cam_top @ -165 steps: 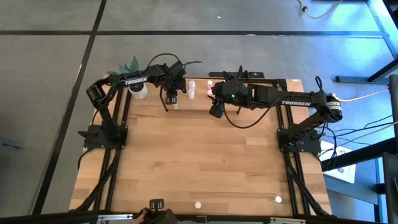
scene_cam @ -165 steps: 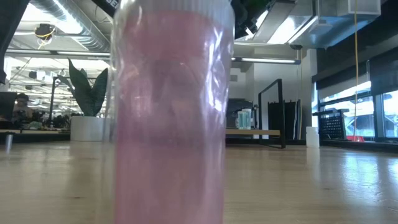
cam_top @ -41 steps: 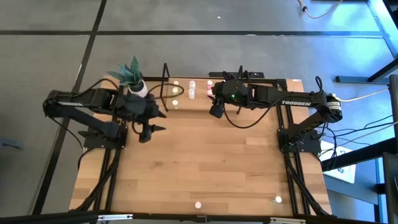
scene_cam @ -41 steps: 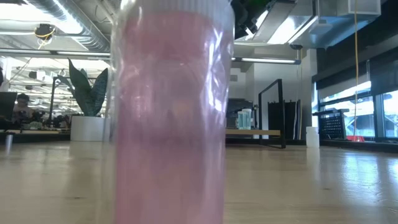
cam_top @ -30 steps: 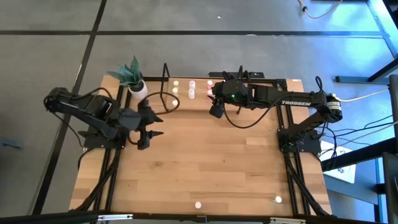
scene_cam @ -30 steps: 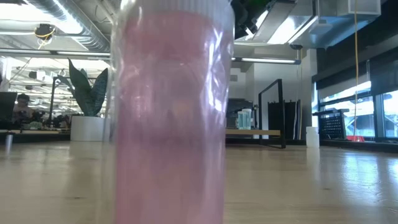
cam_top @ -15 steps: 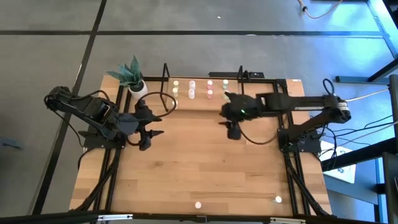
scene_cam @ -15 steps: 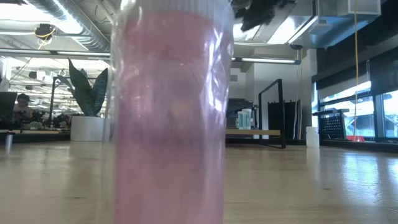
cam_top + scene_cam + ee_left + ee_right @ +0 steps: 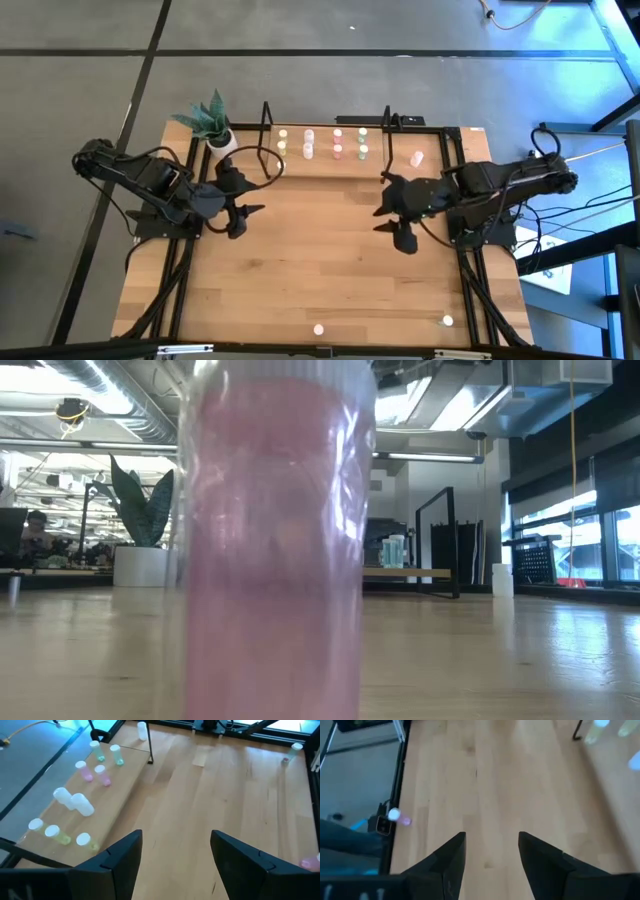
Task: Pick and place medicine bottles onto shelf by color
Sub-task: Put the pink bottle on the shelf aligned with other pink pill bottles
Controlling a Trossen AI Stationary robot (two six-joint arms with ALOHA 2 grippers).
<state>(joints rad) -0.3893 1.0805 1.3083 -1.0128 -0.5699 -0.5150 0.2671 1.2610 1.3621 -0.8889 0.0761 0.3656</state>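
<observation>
Wooden tabletop (image 9: pixel 320 260) seen from above, where medicine bottles (image 9: pixel 322 142) stand in colour groups on the shelf (image 9: pixel 325 152) along the far edge, one white bottle (image 9: pixel 417 159) lies just off its right end, and the left gripper (image 9: pixel 247 210) and right gripper (image 9: pixel 383 211) hover open and empty on either side.

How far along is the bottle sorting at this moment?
Done: nine bottles stand on the shelf in color groups. In hand: nothing; the left gripper and right gripper are open over bare table. Left: a white bottle beyond the shelf's right end and two at the near edge.
</observation>
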